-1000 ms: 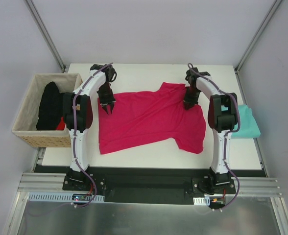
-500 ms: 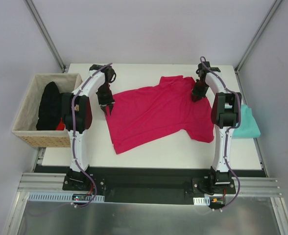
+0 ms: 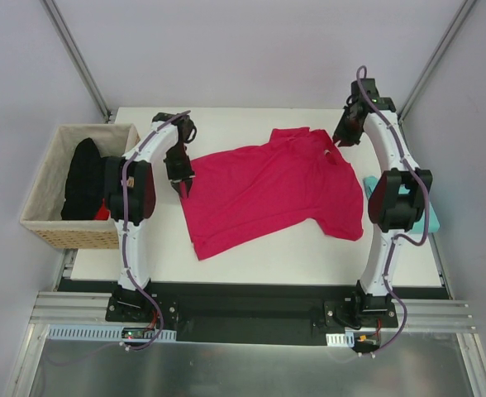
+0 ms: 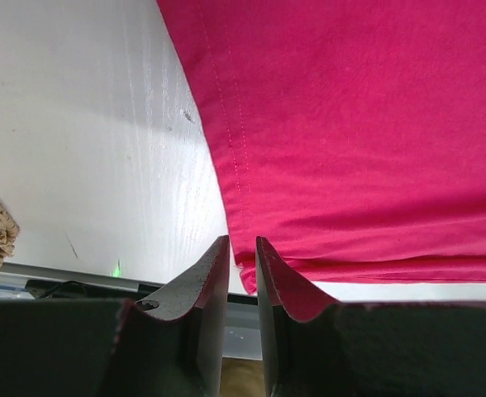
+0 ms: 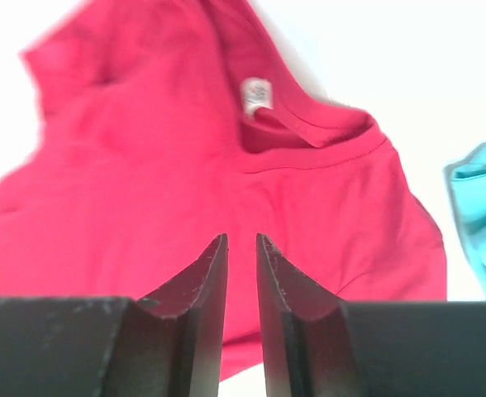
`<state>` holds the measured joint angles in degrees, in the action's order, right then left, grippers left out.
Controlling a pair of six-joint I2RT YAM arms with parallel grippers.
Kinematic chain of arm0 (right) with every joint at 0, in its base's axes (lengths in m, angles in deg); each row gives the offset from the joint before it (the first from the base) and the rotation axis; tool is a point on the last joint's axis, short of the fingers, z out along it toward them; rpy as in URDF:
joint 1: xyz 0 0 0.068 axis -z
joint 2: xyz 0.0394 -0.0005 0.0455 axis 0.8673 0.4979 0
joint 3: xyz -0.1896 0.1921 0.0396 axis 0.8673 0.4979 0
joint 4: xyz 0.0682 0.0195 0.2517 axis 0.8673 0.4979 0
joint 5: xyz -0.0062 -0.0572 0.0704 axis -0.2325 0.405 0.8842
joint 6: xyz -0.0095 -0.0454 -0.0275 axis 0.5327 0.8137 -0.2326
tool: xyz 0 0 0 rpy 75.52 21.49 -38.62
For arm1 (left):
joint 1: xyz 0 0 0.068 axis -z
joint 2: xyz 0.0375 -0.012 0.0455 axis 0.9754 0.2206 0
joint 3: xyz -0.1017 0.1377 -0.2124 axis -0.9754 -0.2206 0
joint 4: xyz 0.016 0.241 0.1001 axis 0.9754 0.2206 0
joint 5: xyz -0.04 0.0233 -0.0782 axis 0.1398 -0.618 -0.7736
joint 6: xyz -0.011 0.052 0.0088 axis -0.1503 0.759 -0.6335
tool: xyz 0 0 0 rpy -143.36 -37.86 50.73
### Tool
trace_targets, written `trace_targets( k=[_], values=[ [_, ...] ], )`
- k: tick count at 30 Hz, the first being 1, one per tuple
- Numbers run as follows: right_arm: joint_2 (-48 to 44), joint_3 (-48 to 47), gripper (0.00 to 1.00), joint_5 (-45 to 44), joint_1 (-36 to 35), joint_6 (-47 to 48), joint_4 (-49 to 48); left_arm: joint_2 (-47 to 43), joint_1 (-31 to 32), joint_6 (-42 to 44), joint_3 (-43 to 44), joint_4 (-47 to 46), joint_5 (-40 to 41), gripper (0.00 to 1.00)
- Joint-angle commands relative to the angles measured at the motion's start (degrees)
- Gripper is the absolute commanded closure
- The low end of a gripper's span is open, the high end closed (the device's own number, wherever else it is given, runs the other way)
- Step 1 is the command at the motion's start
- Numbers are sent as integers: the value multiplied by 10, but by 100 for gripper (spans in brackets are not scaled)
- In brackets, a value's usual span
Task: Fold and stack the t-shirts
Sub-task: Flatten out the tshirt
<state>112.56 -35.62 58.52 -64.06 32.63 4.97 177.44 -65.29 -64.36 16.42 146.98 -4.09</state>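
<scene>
top view: the pink shirt point(image 3: 268, 194) lies spread mid-counter point(image 3: 226, 124), its long axis slanting from the near-left hem to the far-right collar. the left tool point(image 3: 183, 186) sits at the shirt's left edge. the right tool point(image 3: 342, 136) hangs just beyond the collar.

left wrist: the hem meets the tips, which stand a slit apart. i cannot tell if they nip the cloth.

right wrist: the tips are narrowly apart, empty, with the neck label point(image 5: 255, 93) ahead and the teal shirt point(image 5: 478, 207) to the right.
</scene>
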Motion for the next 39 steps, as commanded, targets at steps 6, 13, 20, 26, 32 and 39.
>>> trace_targets(
  k=[6,13,20,26,32,39],
  values=[
    [-117,-7,77,35,-14,14,-16,56,17,24,33,-3,-35,100],
    [-148,10,79,31,-18,18,-20,60,27,28,27,-7,-42,100],
    [-156,8,79,35,-19,11,-25,57,44,23,-7,-15,-56,100],
    [-148,-29,78,37,-19,12,-17,74,46,22,-6,-21,-60,100],
    [-161,-30,79,31,-18,14,-14,102,46,29,32,-9,-54,100],
    [-194,-8,78,20,-13,26,-20,124,34,37,69,4,-48,100]
  ],
)
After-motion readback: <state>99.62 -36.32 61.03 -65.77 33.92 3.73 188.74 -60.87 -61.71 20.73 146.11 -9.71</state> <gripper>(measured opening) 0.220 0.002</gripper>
